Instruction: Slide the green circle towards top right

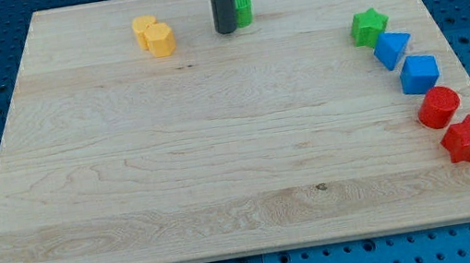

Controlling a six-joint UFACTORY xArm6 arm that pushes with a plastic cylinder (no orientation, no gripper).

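The green circle (pixel 243 8) lies near the view's top, a little right of centre, partly hidden behind my dark rod. My tip (pixel 226 30) rests on the board right against the circle's left side, slightly below it. Only the circle's right part shows.
Two yellow blocks (pixel 153 35) sit together to the tip's left. Along the view's right edge runs a curved row: a green star (pixel 369 26), a blue triangle (pixel 391 49), a blue block (pixel 419 74), a red circle (pixel 439 107), a red star (pixel 467 139). The wooden board (pixel 219 152) lies on a blue perforated table.
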